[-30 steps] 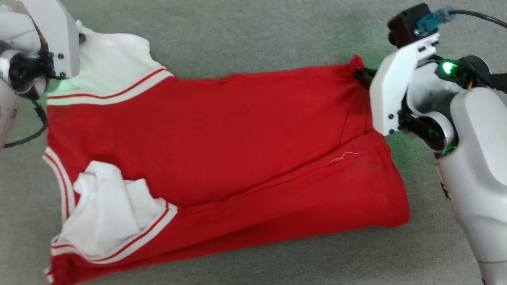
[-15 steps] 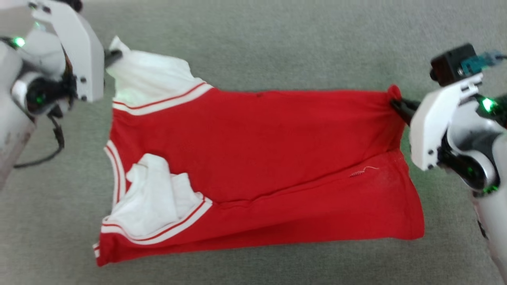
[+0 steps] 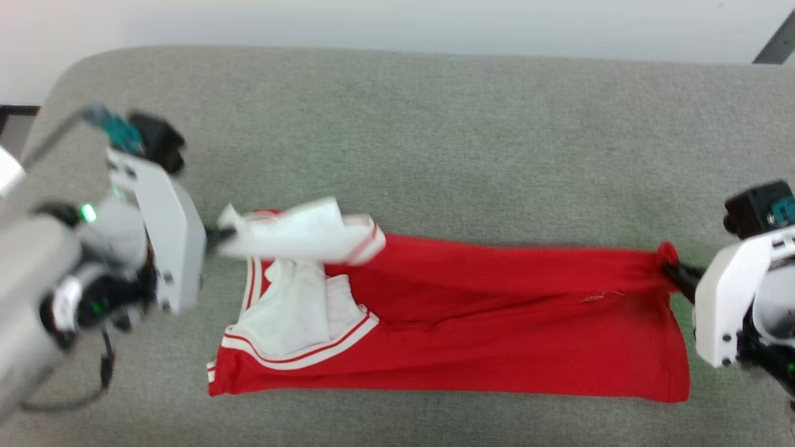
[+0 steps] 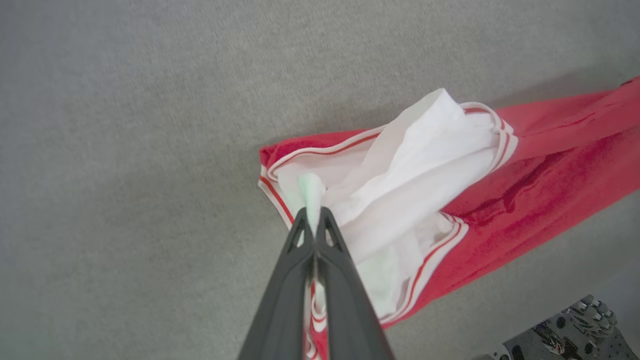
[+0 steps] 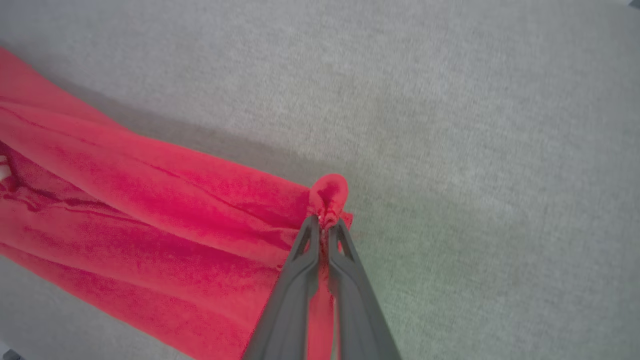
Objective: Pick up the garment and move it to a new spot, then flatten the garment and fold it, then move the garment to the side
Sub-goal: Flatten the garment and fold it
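The garment (image 3: 497, 323), a red jersey with white sleeves and striped trim, hangs stretched between my two grippers over the grey cushion. Its number and lettering are hidden. My left gripper (image 3: 220, 236) is shut on the tip of a white sleeve (image 4: 425, 145), and in the left wrist view the left gripper (image 4: 313, 212) pinches that white cloth between its fingers. My right gripper (image 3: 671, 271) is shut on a bunched red corner (image 5: 328, 195) at the hem end, where the right gripper (image 5: 324, 222) meets it. The garment's lower edge rests on the cushion.
A wide grey upholstered surface (image 3: 435, 124) lies under and behind the garment, with its rounded back edge against a pale wall (image 3: 372, 22). A dark frame part (image 3: 776, 40) shows at the upper right corner.
The head camera has pulled back and now shows the cushion's far edge. Both grippers hold the same ends, and the upper layer has come forward, so the garment looks narrower and folded lengthwise.
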### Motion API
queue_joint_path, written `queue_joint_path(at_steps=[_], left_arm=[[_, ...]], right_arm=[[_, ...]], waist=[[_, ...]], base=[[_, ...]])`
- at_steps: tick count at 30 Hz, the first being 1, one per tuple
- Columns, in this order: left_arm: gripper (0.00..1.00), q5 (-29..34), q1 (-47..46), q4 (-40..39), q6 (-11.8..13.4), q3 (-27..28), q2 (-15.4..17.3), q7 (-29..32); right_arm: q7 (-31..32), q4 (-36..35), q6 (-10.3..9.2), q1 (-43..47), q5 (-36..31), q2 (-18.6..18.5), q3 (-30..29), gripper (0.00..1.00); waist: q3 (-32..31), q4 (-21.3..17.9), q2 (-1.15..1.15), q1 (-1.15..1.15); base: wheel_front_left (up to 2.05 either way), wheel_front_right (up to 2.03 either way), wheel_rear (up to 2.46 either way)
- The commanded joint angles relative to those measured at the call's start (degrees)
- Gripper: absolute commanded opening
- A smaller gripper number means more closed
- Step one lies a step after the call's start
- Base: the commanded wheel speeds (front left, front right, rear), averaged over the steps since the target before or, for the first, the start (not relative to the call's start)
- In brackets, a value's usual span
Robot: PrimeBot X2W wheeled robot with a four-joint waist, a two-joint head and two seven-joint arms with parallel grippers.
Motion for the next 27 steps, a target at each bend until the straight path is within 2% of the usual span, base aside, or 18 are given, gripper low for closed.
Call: queue_joint_path(at_steps=[1, 6, 9, 10, 11, 12, 13, 15, 17, 23, 27], left_arm=[[0.00, -0.73, 3.02, -3.75, 2.06, -0.72, 1.24, -0.35], [0.00, -2.43, 8.51, -7.07, 4.76, -2.58, 1.28, -1.26], [0.00, -2.79, 10.69, -5.86, 4.53, -3.73, 0.00, -1.93], [0.00, -3.05, 11.35, -5.11, 4.17, -4.02, -0.55, -2.17], [0.00, -3.01, 11.73, -4.28, 3.70, -4.07, -1.09, -2.70], [0.09, -2.83, 11.97, -3.36, 3.47, -4.12, -1.45, -3.27], [0.20, -3.01, 12.45, -2.51, 3.26, -4.14, -1.82, -3.76], [0.49, -3.28, 13.28, -1.41, 2.62, -4.28, -2.40, -4.44], [1.00, -3.62, 13.85, -0.99, 2.23, -4.19, -2.41, -5.15], [1.00, -3.22, 15.49, -1.94, 2.29, -3.45, -1.48, -8.42], [1.00, -2.43, 17.22, -3.35, 2.39, -2.56, -0.65, -13.03]], right_arm=[[1.17, -0.65, -0.09, 2.66, -0.19, 0.41, -1.15, 0.00], [3.14, -0.46, -0.09, 6.29, -0.73, 1.89, -1.64, 0.00], [3.06, 0.63, -0.09, 6.76, -1.09, 2.70, -1.14, 0.00], [2.82, 1.15, -0.09, 6.65, -1.09, 2.89, -1.06, 0.27], [2.43, 1.54, -0.09, 6.45, -1.12, 3.04, -0.92, 0.41], [2.20, 1.91, -0.09, 6.28, -1.21, 3.37, -0.76, 1.00], [1.81, 2.16, -0.09, 6.20, -0.92, 3.89, -0.69, 1.00], [1.46, 2.46, -0.09, 6.27, 0.02, 4.41, -0.81, 1.00], [1.74, 2.17, -0.09, 6.93, 0.73, 4.54, -0.91, 1.00], [1.78, 0.55, -0.09, 8.97, 1.84, 4.71, -2.58, 1.00], [2.05, -0.45, -0.09, 11.33, 1.91, 5.74, -4.78, 1.00]], waist=[[-1.11, 1.13, 0.00, 0.00], [-1.88, 1.10, 0.00, 0.00], [-2.49, 0.83, 0.00, 0.00], [-2.68, 0.75, 0.00, 0.00], [-2.96, 0.67, 0.00, 0.00], [-3.26, 0.59, 0.00, 0.00], [-3.62, 0.51, 0.00, 0.00], [-4.38, 0.39, 0.00, 0.00], [-5.14, 0.34, 0.00, 0.00], [-7.13, 0.52, 0.00, 0.00], [-8.59, 0.70, 0.00, 0.00]], base=[[0.00, 0.00, 0.00], [0.00, 0.00, 0.00], [0.00, 0.00, 0.00], [0.00, 0.00, 0.00], [0.00, 0.00, 0.00], [0.00, 0.00, 0.00], [0.00, 0.00, 0.00], [0.00, 0.00, 0.00], [0.00, 0.00, 0.00], [0.00, 0.00, 0.00], [0.00, 0.00, 0.00]])
